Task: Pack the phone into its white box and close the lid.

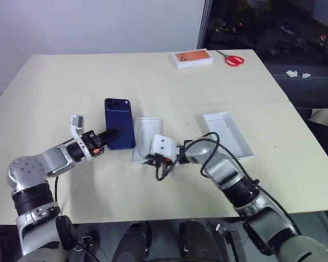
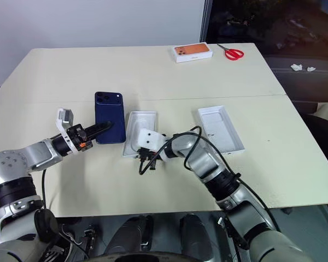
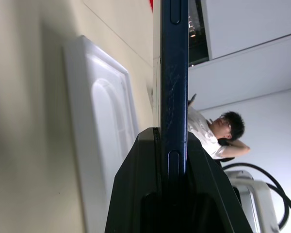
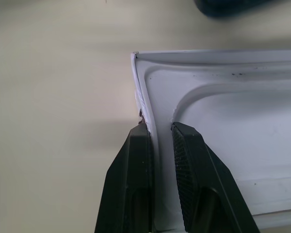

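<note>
- The right gripper [image 4: 157,133] is nearest, its two fingers pinched on the near end wall of the white box [image 1: 147,131], one finger [image 4: 136,160] outside and one inside.
- The left gripper [image 1: 116,135] is clamped tight on the left long edge of the phone [image 1: 119,123], which sits just left of the white box, camera cluster at its far end.
- To the right, apart from the box, lies the lid [image 1: 228,134], white inside up.
- At the table's [image 1: 98,76] far edge sit an orange-printed box [image 1: 193,58] and red scissors [image 1: 232,59].
</note>
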Motion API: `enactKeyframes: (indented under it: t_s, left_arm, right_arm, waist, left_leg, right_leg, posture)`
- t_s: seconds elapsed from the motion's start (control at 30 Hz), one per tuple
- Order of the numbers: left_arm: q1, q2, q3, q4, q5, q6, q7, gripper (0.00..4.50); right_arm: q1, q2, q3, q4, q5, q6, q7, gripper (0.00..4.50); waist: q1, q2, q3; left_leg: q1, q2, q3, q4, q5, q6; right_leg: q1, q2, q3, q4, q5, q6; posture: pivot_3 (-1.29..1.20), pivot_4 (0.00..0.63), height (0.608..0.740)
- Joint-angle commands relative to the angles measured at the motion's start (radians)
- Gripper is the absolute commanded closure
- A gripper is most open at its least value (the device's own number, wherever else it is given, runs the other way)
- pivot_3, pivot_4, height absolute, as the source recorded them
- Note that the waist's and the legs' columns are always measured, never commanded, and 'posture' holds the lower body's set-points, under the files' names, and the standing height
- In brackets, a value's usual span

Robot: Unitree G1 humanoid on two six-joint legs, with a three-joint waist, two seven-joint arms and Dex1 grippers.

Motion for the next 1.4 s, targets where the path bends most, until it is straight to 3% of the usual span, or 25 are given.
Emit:
enactKeyframes:
  t_s: [0.03, 0.1, 0.13, 0.2, 0.3, 0.53, 0.77, 0.87, 1.0, 1.03, 1.4]
  left_arm:
    - [-0.029, 0.030, 0.021, -0.005, -0.032, -0.016, -0.020, 4.50]
    - [-0.029, 0.035, 0.019, -0.003, -0.034, -0.018, -0.022, 4.50]
    - [-0.027, 0.037, 0.017, -0.004, -0.033, -0.018, -0.024, 4.50]
    - [-0.025, 0.040, 0.014, -0.004, -0.032, -0.019, -0.027, 4.50]
    - [-0.026, 0.043, 0.014, -0.001, -0.030, -0.020, -0.028, 4.50]
    - [-0.032, 0.054, 0.010, 0.013, -0.026, -0.027, -0.037, 4.50]
    - [-0.041, 0.066, 0.002, 0.029, -0.022, -0.036, -0.047, 4.50]
    - [-0.039, 0.072, 0.002, 0.033, -0.021, -0.037, -0.049, 4.50]
    - [-0.035, 0.073, 0.002, 0.027, -0.022, -0.035, -0.048, 4.50]
    - [-0.033, 0.071, 0.001, 0.023, -0.023, -0.035, -0.047, 4.50]
    - [0.001, 0.063, -0.041, -0.034, -0.018, -0.053, -0.060, 4.50]
  right_arm:
    - [-0.002, 0.036, 0.030, 0.018, 0.017, 0.056, -0.011, 3.92]
    - [0.003, 0.038, 0.026, 0.005, 0.028, 0.069, -0.009, 3.92]
    - [0.004, 0.037, 0.020, 0.003, 0.033, 0.077, -0.009, 3.62]
    - [0.000, 0.031, 0.010, -0.007, 0.042, 0.080, -0.006, 2.87]
    - [-0.009, 0.011, -0.001, -0.047, 0.076, 0.089, 0.021, 1.38]
    - [-0.043, -0.032, -0.050, -0.107, 0.177, 0.146, 0.083, 1.38]
    - [-0.111, 0.004, -0.106, 0.001, 0.200, 0.124, 0.014, 1.38]
    - [-0.134, 0.004, -0.082, 0.057, 0.161, 0.057, -0.007, 2.20]
    - [-0.165, 0.004, -0.011, 0.181, 0.051, -0.063, -0.066, 4.15]
    - [-0.169, 0.009, 0.002, 0.197, 0.033, -0.084, -0.075, 4.46]
    - [-0.190, 0.017, 0.056, 0.282, -0.091, -0.231, -0.105, 4.46]
  waist:
    - [-0.003, 0.000, 0.000]
    - [-0.003, 0.000, 0.000]
    - [-0.003, 0.000, 0.000]
    - [-0.003, 0.000, 0.000]
    - [-0.002, 0.000, 0.000]
    - [0.000, 0.000, 0.000]
    - [-0.002, 0.000, 0.000]
    - [-0.002, 0.000, 0.000]
    - [-0.003, 0.000, 0.000]
    - [-0.003, 0.000, 0.000]
    - [-0.006, 0.000, 0.000]
  left_leg:
    - [0.000, 0.000, 0.000, 0.000, 0.000, 0.000]
    - [0.000, 0.000, 0.000, 0.000, 0.000, 0.000]
    - [0.000, 0.000, 0.000, 0.000, 0.000, 0.000]
    - [0.000, 0.000, 0.000, 0.000, 0.000, 0.001]
    - [0.000, 0.000, 0.000, 0.000, -0.001, 0.001]
    - [0.000, -0.001, 0.000, 0.000, -0.002, 0.003]
    - [0.000, -0.001, 0.000, 0.000, -0.002, 0.003]
    - [-0.001, -0.001, 0.000, 0.000, -0.001, 0.001]
    - [-0.001, -0.001, 0.000, 0.000, -0.001, 0.001]
    - [-0.001, -0.001, 0.000, 0.000, -0.001, 0.001]
    - [-0.001, -0.001, 0.000, 0.000, 0.000, 0.000]
  right_leg:
    - [0.000, 0.000, 0.000, 0.000, 0.000, 0.000]
    - [0.000, 0.000, 0.000, 0.000, 0.000, 0.000]
    - [0.000, 0.000, 0.000, 0.000, 0.000, 0.000]
    - [0.000, 0.000, 0.000, 0.000, 0.000, 0.000]
    - [0.000, 0.000, 0.000, 0.000, 0.000, 0.000]
    - [0.000, -0.001, 0.000, 0.000, 0.000, 0.000]
    - [-0.001, -0.001, 0.000, 0.000, 0.000, 0.000]
    - [-0.001, -0.001, 0.000, 0.000, 0.000, 0.000]
    - [-0.001, -0.001, 0.000, 0.000, 0.000, 0.000]
    - [-0.001, -0.001, 0.000, 0.000, 0.000, 0.000]
    - [-0.001, -0.001, 0.001, 0.001, 0.000, 0.000]
  posture:
    - [0.00, 0.150, 0.740]
    - [0.00, 0.150, 0.740]
    - [0.00, 0.150, 0.740]
    - [0.00, 0.150, 0.740]
    - [0.00, 0.150, 0.740]
    - [0.00, 0.150, 0.740]
    - [0.00, 0.150, 0.740]
    - [0.00, 0.150, 0.740]
    - [0.00, 0.150, 0.740]
    - [0.00, 0.150, 0.740]
    - [0.00, 0.150, 0.740]
